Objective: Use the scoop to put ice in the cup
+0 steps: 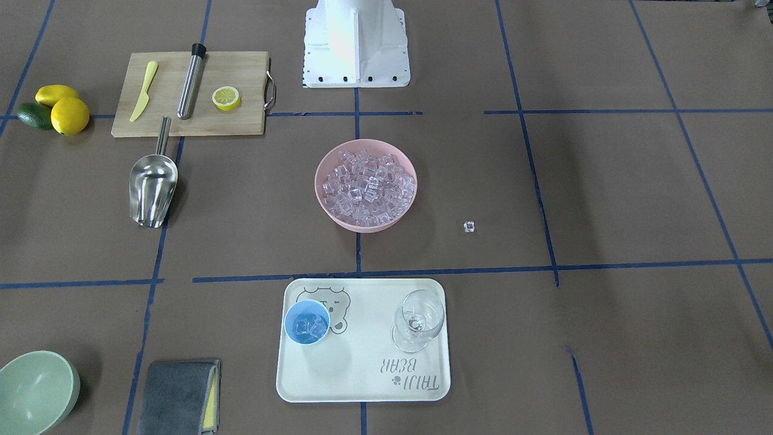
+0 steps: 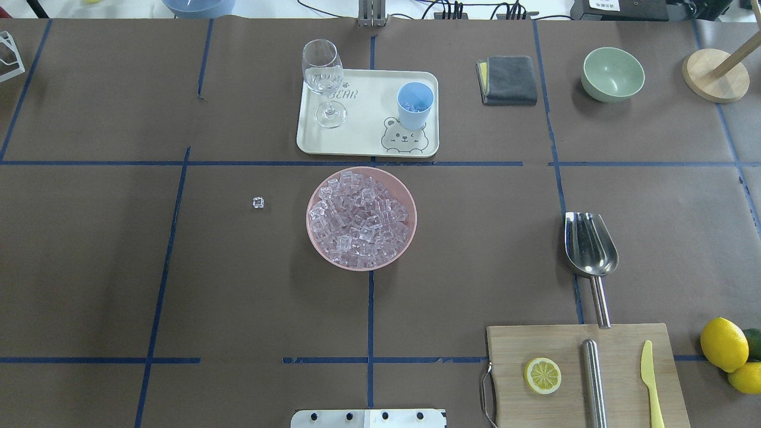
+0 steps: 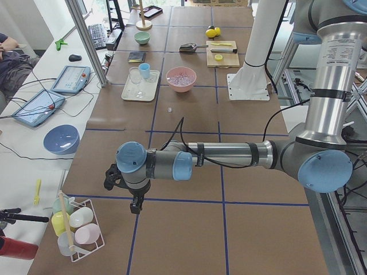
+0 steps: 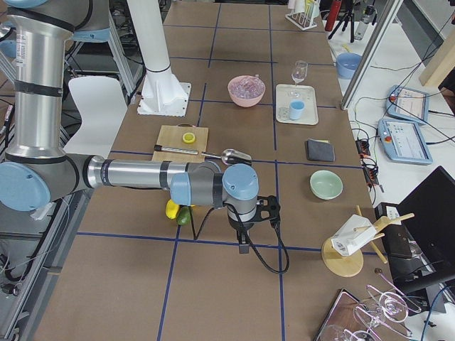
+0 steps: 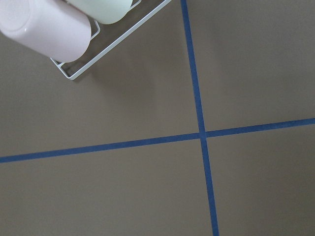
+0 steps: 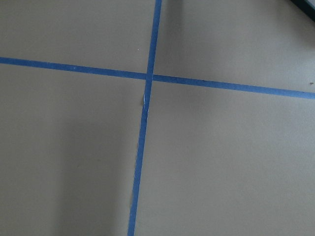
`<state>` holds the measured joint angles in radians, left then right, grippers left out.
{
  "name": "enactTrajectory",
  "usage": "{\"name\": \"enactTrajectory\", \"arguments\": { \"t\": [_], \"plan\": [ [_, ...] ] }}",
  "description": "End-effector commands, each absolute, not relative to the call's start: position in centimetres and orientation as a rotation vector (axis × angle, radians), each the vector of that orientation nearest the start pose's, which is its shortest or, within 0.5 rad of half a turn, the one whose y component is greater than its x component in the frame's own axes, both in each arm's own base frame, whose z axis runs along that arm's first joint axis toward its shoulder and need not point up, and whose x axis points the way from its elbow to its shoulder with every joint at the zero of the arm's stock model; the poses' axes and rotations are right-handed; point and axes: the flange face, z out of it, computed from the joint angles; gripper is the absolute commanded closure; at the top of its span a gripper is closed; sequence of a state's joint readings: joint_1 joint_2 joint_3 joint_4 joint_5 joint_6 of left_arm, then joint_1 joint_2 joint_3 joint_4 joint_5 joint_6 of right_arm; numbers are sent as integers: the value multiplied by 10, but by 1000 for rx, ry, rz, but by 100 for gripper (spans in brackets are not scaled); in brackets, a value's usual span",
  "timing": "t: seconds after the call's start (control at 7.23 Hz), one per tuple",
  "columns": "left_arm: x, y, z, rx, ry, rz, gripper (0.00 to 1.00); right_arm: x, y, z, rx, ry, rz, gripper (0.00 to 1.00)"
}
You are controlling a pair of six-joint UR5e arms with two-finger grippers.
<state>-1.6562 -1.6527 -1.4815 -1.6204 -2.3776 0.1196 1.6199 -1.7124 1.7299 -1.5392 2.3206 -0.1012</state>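
Note:
The ice [image 1: 368, 184] fills a pink bowl [image 1: 365, 226] at mid-table; it also shows in the overhead view [image 2: 361, 219]. One stray cube [image 1: 470, 227] lies on the table. The light-blue cup [image 1: 307, 322] stands on a cream tray [image 1: 362, 350] and holds a few cubes. The steel scoop [image 1: 153, 187] lies empty on the table, its handle toward the cutting board. My left gripper [image 3: 135, 203] and right gripper [image 4: 244, 245] hang over bare table at opposite ends, far from these things. I cannot tell whether either is open or shut.
A wine glass [image 1: 418, 319] stands on the tray beside the cup. A cutting board [image 1: 191, 93] carries a yellow knife, a steel cylinder and a lemon half. Lemons [image 1: 66, 112], a green bowl [image 1: 36, 393] and a grey cloth [image 1: 178, 397] lie around. A wire rack of cups [image 3: 77, 229] is near my left gripper.

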Motion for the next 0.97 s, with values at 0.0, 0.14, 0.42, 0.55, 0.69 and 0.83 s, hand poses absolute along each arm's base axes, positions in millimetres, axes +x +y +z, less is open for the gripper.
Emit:
{"name": "enactTrajectory", "arguments": {
  "t": [0.0, 0.14, 0.42, 0.55, 0.69, 0.83],
  "plan": [
    [-108, -521, 638, 125, 797, -7, 0, 87, -430, 645, 101, -743, -67, 0],
    [-109, -521, 629, 135, 775, -19, 0, 87, -430, 646, 100, -742, -68, 0],
    [-106, -521, 632, 136, 778, -11, 0, 87, -430, 646, 100, -740, -68, 0],
    [-105, -521, 629, 141, 778, -6, 0, 86, -433, 644, 103, -741, -71, 0],
    [-94, -522, 634, 120, 777, 8, 0, 86, -432, 644, 101, -745, -69, 0],
    [-76, -521, 638, 97, 780, 35, 0, 86, -433, 643, 105, -746, -69, 0]
  ]
}}
